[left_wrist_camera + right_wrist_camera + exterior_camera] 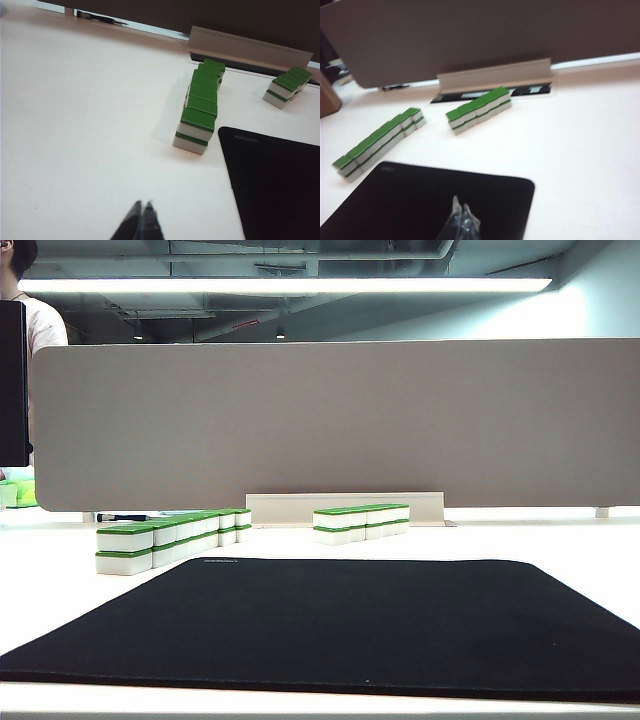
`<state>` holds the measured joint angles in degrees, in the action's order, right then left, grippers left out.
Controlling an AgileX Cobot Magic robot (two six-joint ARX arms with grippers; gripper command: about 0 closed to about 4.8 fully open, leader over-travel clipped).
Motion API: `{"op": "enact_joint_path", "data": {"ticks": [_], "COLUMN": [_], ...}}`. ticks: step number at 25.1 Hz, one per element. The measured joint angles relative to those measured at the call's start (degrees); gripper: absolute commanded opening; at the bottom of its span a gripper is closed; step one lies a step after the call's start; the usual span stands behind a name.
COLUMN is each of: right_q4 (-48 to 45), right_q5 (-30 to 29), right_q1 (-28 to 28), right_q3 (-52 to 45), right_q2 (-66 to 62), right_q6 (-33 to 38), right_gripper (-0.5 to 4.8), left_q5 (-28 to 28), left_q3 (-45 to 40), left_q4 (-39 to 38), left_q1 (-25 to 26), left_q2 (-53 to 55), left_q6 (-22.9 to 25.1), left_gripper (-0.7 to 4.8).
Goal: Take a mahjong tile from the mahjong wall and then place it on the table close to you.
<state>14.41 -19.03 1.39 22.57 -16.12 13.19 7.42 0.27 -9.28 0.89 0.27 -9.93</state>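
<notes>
The mahjong wall (pixel 170 535) is a two-high row of white tiles with green tops, running back from the left of the white table (pixel 560 540). The left wrist view shows the wall (pixel 200 107) ahead of my left gripper (pixel 142 204), which hangs shut and empty over bare table (pixel 75 125), well short of the nearest tile. My right gripper (pixel 460 202) is shut on nothing and hovers over the black mat (pixel 420 200), with the wall (pixel 377 142) far off to one side. Neither gripper shows in the exterior view.
A second, shorter row of tiles (pixel 362 521) stands right of the wall, near the beige rail (pixel 345 505) under the grey-beige partition (pixel 340 425). The large black mat (pixel 340 625) covers the front middle. A pen (pixel 100 19) lies by the partition.
</notes>
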Motion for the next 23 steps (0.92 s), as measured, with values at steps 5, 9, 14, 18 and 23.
{"op": "enact_joint_path", "data": {"ticks": [5,9,14,18,23], "right_q4": [-0.2,-0.4,-0.4,-0.4,0.9], "right_q5": [-5.6,-10.4,-14.3,-18.7,-22.7], "right_q1": [0.0,0.0,0.0,0.1,0.2], "right_q3": [3.8,6.6,9.4,9.9,9.9], "right_q2": [-8.0,-12.9,-18.0,-20.7,-21.9], "right_q6": [-0.2,-0.2,-0.4,-0.9,-1.0], "right_gripper": [-0.02,-0.02,-0.02,-0.02,-0.02], "left_q5": [0.0,0.0,0.0,0.0,1.7], "left_q3": [0.0,0.0,0.0,0.0,0.0], "left_q4": [0.0,0.0,0.0,0.0,0.0], "left_q1": [0.0,0.0,0.0,0.0,0.0], "left_q2": [0.0,0.0,0.0,0.0,0.0], "left_q6": [0.0,0.0,0.0,0.0,-0.3], "left_gripper": [-0.05,-0.05,-0.05,-0.05,-0.05]}}
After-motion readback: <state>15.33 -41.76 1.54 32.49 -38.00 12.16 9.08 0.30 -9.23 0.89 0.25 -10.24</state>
